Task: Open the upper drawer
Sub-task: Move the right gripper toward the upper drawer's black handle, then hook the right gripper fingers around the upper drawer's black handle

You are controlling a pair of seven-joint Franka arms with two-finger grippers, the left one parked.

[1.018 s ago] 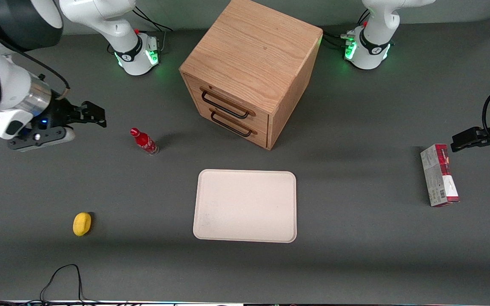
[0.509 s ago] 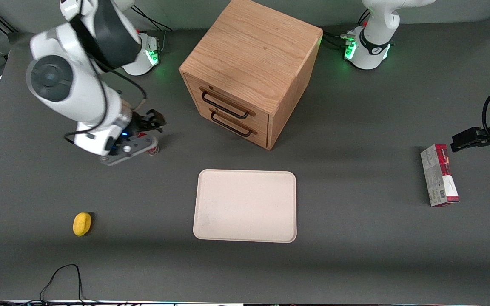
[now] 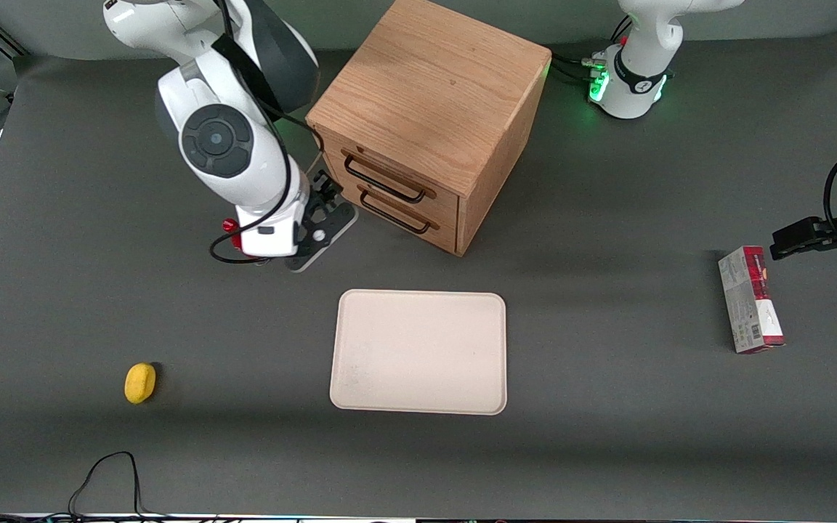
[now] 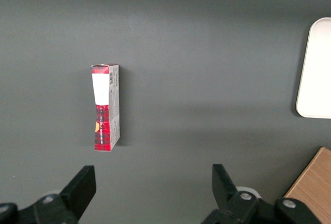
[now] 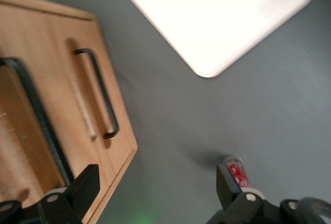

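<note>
So my claw (image 3: 325,190) hangs open high in front of the cabinet, not yet lined up for the upper drawer's handle (image 3: 383,181).

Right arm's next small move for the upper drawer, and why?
Probably ease the claw over to the upper drawer and straddle its black bar handle. The drawer front sits flush and shut, and the claw, open, hangs in front of the cabinet high above the table, gripping nothing.
</note>
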